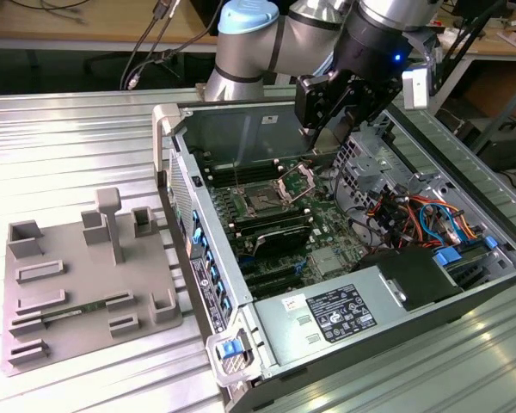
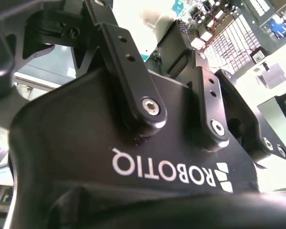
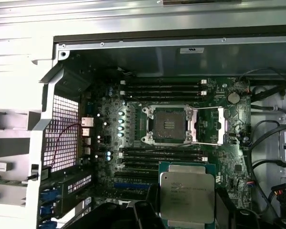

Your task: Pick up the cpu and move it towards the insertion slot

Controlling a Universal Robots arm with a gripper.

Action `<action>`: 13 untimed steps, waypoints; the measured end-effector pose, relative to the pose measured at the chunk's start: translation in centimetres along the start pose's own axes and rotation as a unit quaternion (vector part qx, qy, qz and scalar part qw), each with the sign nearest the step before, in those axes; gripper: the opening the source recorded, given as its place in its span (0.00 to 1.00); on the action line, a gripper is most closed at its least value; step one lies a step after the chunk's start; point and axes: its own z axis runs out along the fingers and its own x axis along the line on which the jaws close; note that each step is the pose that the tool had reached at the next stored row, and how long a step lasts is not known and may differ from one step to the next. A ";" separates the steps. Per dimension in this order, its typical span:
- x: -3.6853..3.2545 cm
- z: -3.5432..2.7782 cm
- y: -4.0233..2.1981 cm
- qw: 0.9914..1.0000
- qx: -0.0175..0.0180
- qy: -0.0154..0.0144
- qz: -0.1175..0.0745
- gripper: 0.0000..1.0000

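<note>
Cpu (image 3: 187,195) clamped flat in the closed hand (image 3: 186,217), near the insertion slot (image 3: 168,125)

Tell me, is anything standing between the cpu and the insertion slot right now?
Nothing visible does. In the first wrist view the cpu is above the board, short of the insertion slot; the socket's dark centre lies uncovered with its metal bracket swung aside. Memory slots lie on the board between them.
</note>
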 end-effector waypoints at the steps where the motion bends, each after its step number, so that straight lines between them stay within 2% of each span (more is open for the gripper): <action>1: -0.15 0.02 0.01 1.000 0.000 0.000 0.000 0.55; 13: -1.78 0.16 0.15 1.000 0.000 0.000 0.000 0.55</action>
